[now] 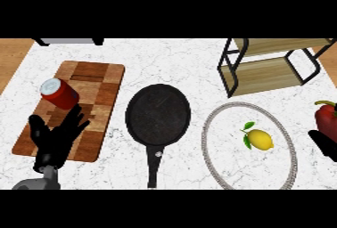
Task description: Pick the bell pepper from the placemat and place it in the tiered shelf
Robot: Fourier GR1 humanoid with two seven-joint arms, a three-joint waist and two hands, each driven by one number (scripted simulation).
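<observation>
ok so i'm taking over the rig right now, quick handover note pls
Left hand: open, fingers up, resting over the wooden cutting board at the view's left, holding nothing.
Right hand: only partly in view at the right edge, just below the red bell pepper; whether it grips the pepper cannot be told.
Tiered shelf: top right, nothing visible on its boards.
Done: pepper is off the round placemat, where only a lemon lies.
Left: carry the pepper to the shelf and release it.

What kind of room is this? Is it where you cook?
Probably a kitchen counter. A black pan sits on the white marble top, with a wooden board to its left and a lemon to its right.
</observation>
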